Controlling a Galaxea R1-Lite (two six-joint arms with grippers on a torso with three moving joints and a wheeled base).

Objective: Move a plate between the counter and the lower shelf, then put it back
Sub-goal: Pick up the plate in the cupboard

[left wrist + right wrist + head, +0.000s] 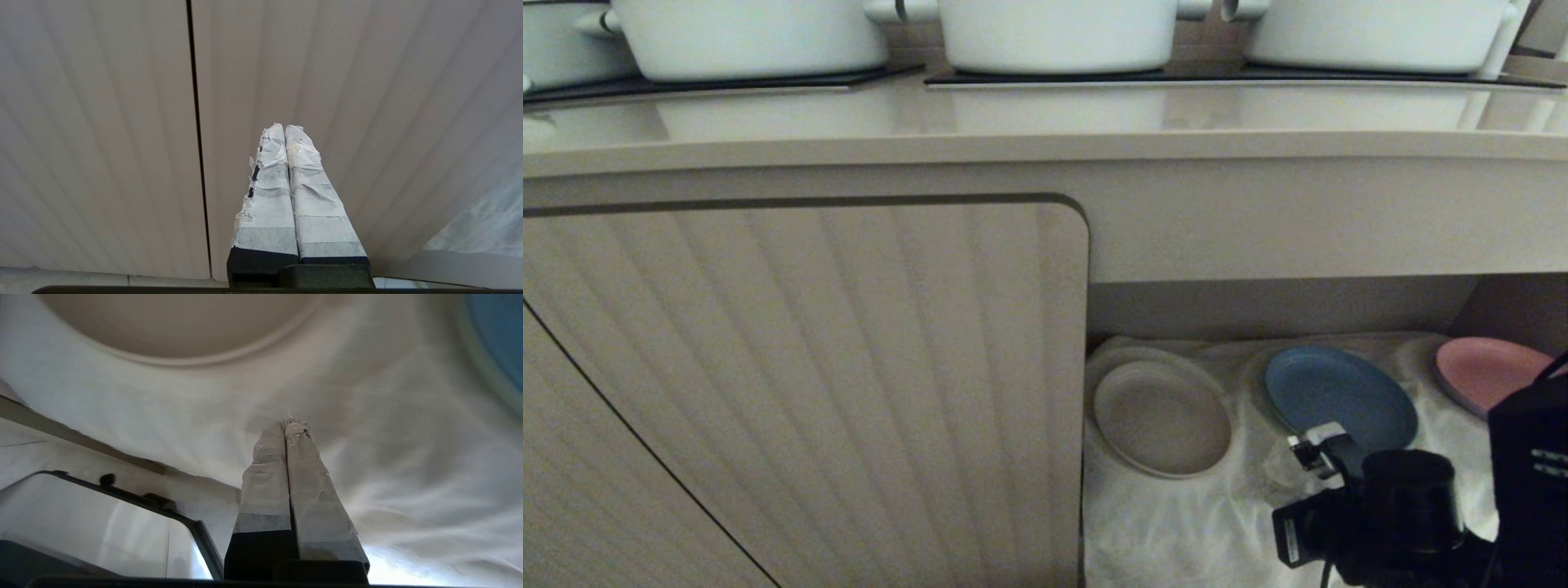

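Head view: the plate lies on the shelf cloth at its left edge, beside a blue plate; the counter above carries pots.

Left wrist view: left gripper clenched, empty.

Right wrist view: right gripper clenched, empty, near the plate.

Black robot arm with tape-wrapped jaws

The right arm is matte black, built of a rounded cylindrical wrist housing and blocky segments, with a small white label on one face, a bright silver-and-white fitting at its tip, and thin black cables along its side. Both the right gripper and the left gripper have two long tapering black jaws wrapped in bands of wrinkled white tape, frayed at the tips, with dark patches showing through torn edges on the left one, rising from a black base block.
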